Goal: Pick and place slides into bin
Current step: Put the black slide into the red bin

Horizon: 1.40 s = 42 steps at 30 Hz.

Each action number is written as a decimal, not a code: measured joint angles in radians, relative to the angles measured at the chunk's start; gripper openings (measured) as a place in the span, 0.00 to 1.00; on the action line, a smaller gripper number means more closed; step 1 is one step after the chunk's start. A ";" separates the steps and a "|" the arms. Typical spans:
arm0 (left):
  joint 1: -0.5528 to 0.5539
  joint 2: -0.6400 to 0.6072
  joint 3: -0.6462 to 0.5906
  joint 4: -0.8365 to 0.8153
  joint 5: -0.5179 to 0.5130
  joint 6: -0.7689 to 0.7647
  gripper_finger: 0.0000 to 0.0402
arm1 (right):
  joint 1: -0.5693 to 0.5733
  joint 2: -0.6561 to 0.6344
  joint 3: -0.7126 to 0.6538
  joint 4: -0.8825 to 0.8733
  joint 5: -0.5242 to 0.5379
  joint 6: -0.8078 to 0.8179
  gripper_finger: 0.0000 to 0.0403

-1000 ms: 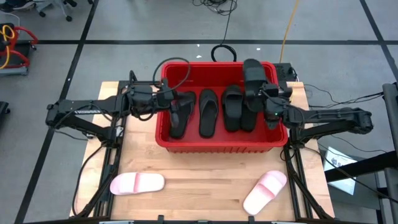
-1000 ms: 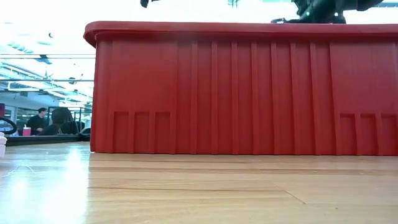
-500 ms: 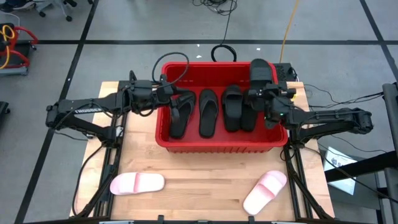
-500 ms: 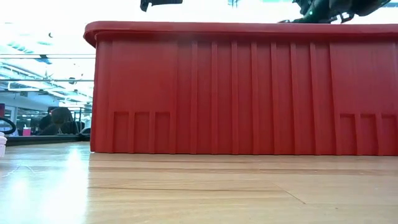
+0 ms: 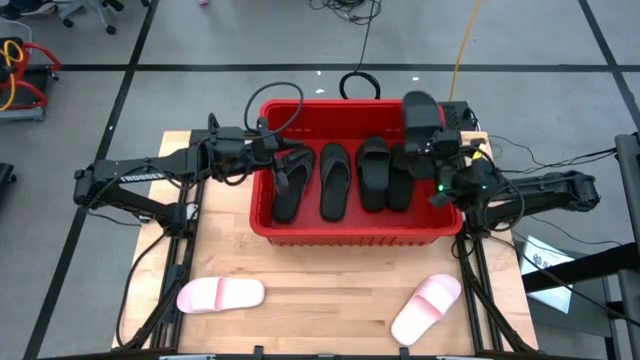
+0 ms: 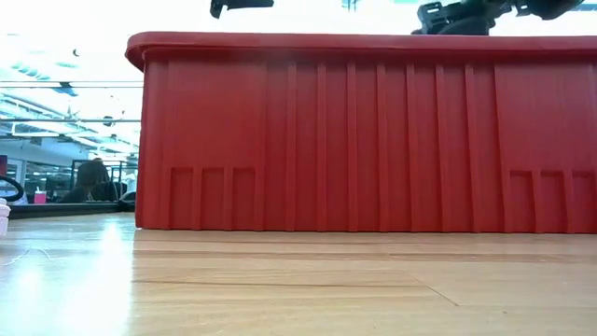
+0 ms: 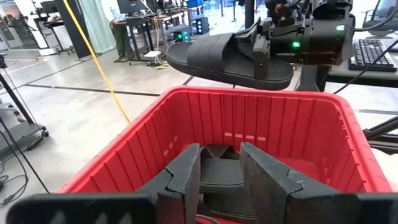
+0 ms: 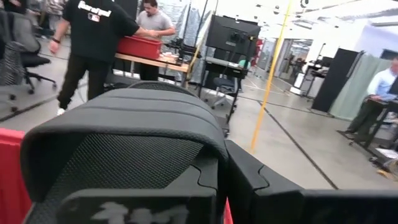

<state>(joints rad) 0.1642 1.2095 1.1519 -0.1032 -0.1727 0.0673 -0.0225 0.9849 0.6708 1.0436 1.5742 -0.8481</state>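
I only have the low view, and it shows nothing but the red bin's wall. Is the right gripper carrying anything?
Observer: Yes. The right gripper is shut on a black wide-strap slide, held in the air over the bin's back right corner.
Operator: What's already inside?
Observer: Four black slides lie side by side on the bin floor.
Operator: And what's left outside?
Observer: Two pink slides on the table in front of the bin, one towards each front corner. The left gripper is open over the bin's left end.
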 joint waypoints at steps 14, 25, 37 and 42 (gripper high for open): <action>0.000 0.000 0.000 0.001 0.000 0.000 0.29 | 0.148 0.004 -0.101 -0.056 -0.174 0.031 0.00; 0.000 0.000 0.000 0.002 -0.001 -0.051 0.29 | 0.061 0.001 -0.160 -0.128 -0.768 0.499 0.00; 0.000 0.000 0.000 0.004 -0.002 -0.062 0.29 | -0.081 -0.041 0.083 -0.818 -1.052 0.667 0.00; 0.005 0.000 0.000 0.004 -0.004 -0.076 0.29 | -0.155 -0.042 0.220 -1.037 -1.048 0.836 0.00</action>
<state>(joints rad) 0.1688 1.2095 1.1519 -0.0994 -0.1768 -0.0084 -0.1774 0.9432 0.8912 0.0069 0.5264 -0.0123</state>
